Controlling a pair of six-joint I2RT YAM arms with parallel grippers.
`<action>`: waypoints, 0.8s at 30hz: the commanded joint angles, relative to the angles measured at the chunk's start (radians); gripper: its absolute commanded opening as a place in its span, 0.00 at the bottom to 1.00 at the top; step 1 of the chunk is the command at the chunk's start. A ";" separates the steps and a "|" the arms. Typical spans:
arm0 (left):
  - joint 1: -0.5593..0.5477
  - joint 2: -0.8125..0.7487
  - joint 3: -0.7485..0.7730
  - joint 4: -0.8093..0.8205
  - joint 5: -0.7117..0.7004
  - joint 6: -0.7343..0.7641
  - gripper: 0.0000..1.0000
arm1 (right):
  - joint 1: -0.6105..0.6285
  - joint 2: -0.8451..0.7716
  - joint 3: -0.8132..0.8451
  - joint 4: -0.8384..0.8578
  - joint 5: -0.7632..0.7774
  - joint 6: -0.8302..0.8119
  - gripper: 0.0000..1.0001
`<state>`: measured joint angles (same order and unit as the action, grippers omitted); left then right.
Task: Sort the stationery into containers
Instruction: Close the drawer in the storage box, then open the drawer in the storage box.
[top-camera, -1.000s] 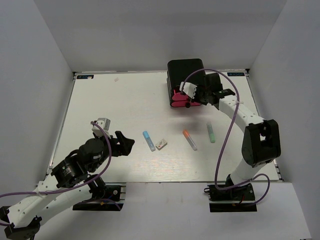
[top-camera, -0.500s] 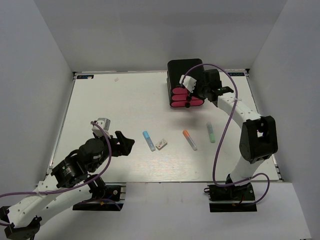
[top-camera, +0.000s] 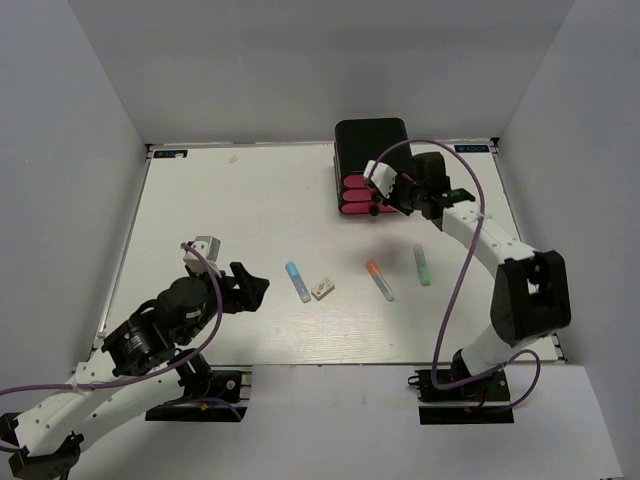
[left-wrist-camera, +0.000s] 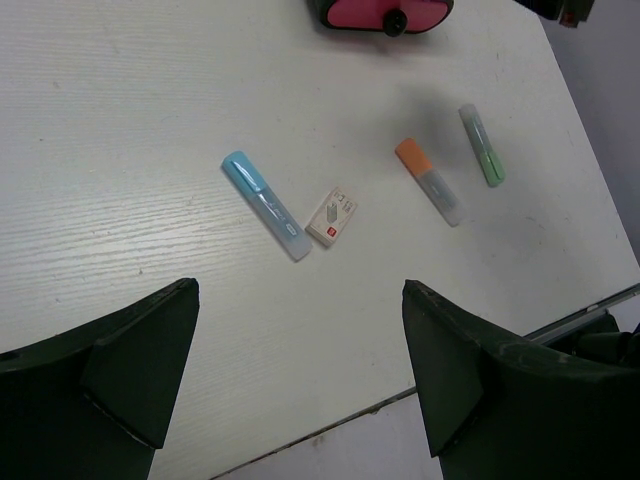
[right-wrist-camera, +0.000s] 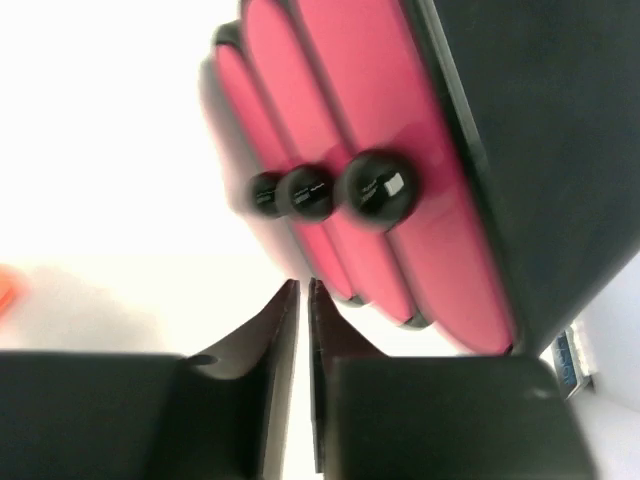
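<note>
The black cabinet with three stacked pink drawers, all pushed in, stands at the back right. My right gripper is shut and empty, just right of the drawer fronts. In the right wrist view the closed fingertips sit below the pink drawers and their black knobs. A light blue pen, white eraser, orange-capped pen and pale green pen lie mid-table. My left gripper is open and empty, left of the blue pen.
The left wrist view also shows the eraser, orange-capped pen, green pen and the table's near edge. Grey walls close in the table on three sides. The dark and red-white pens are out of view.
My right gripper swung in against the drawer fronts, then drew back to the right. The pink drawers now sit closer into the cabinet. The left arm and pens have not moved.
</note>
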<state>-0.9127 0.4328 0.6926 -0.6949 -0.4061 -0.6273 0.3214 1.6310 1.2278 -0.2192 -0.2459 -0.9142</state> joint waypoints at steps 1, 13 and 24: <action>0.000 -0.012 -0.010 0.021 0.000 0.011 0.93 | 0.002 -0.134 -0.082 0.070 -0.056 0.099 0.17; 0.000 -0.003 -0.019 0.031 0.009 0.011 0.93 | -0.001 -0.085 -0.280 0.362 0.094 0.756 0.64; 0.000 -0.003 -0.019 0.031 0.009 0.011 0.93 | 0.002 -0.027 -0.332 0.601 0.157 1.178 0.59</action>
<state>-0.9127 0.4294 0.6777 -0.6727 -0.4053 -0.6273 0.3218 1.5890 0.9009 0.2371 -0.1352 0.0971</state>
